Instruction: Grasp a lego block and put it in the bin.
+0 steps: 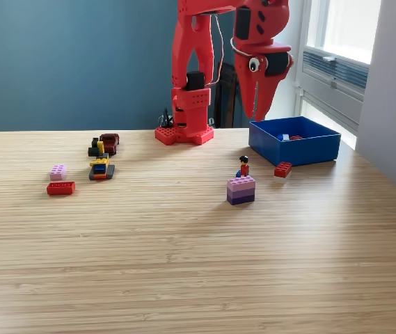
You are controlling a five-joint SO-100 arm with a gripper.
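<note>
Red, the claw [257,115] hangs above the far-left corner of the blue bin [295,147], its jaws together and holding nothing. Some small pieces already lie in the bin, but many lego blocks wait on the wooden surface [184,264]: a red block [282,169] just beside the bin, a purple stack [241,189] nearby, others far at the exterior view's left.

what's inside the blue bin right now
Inside the bin, over its front wall, a red piece and a small white-and-blue piece show near the back. The front wall hides the floor nearer the camera, so more could lie there.
</note>
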